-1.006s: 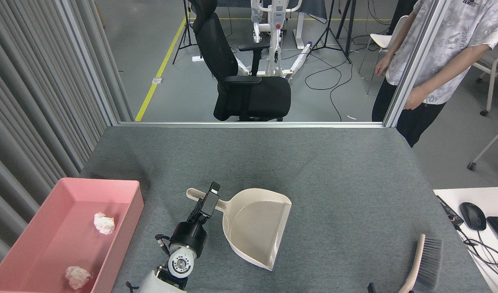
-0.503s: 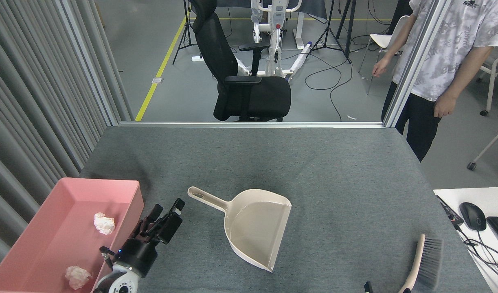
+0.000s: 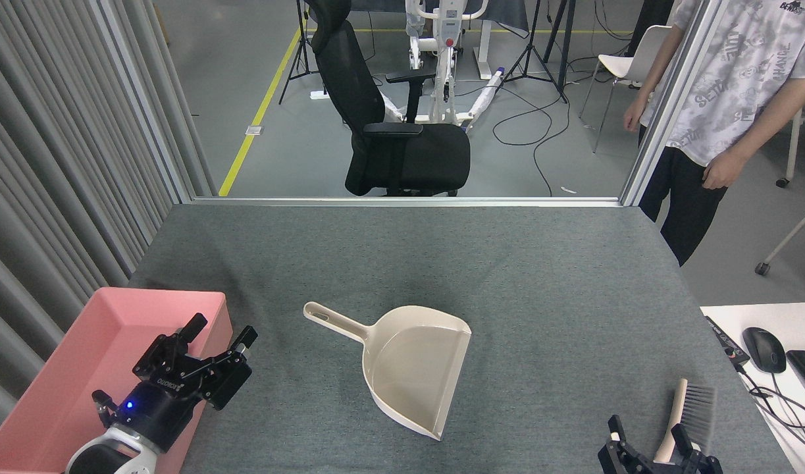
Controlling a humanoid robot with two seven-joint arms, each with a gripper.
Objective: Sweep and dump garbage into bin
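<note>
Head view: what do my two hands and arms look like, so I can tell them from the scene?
Left hand: black, two blocky fingers, white lettering on its body, a lit blue light, then a white-and-grey rounded wrist. Right hand: black too, only its finger ends show at the bottom edge.

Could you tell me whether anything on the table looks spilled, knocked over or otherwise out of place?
Nothing stands out. The dustpan lies flat and empty on the grey table, the brush lies at the right, and the pink bin sits upright at the left edge.

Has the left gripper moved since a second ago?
Yes. The left gripper has drawn back left from the dustpan handle and now sits open over the pink bin's right wall.
</note>
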